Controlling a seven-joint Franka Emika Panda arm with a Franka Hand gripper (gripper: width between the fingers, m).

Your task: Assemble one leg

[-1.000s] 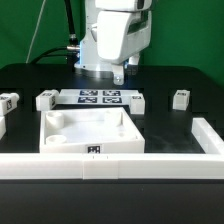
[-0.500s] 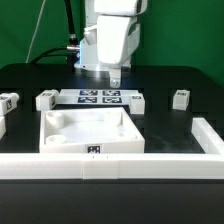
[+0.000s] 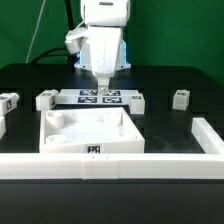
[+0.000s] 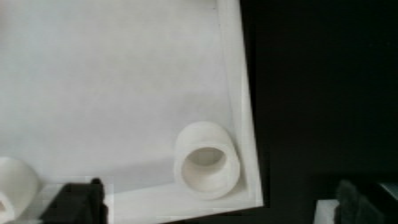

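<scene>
Several small white legs with marker tags lie on the black table: one (image 3: 45, 100) and another (image 3: 8, 100) at the exterior view's left, one (image 3: 136, 102) beside the marker board, and one (image 3: 181, 98) at the right. The large white square panel (image 3: 60, 140) lies in front. My gripper (image 3: 103, 86) hangs above the panel's far edge, near the marker board (image 3: 100, 97). In the wrist view the dark fingers (image 4: 75, 200) stand wide apart with nothing between them. My gripper (image 4: 221, 206) is over a panel corner socket (image 4: 208, 158). Part of a leg shows in the wrist view.
A long white wall (image 3: 120, 163) runs along the table's front and turns back at the exterior view's right (image 3: 207, 135). Cables hang behind the arm at the back left.
The gripper has moved toward the exterior view's left and turned about its vertical axis, ending above the panel's far edge. The legs and panel have not moved.
</scene>
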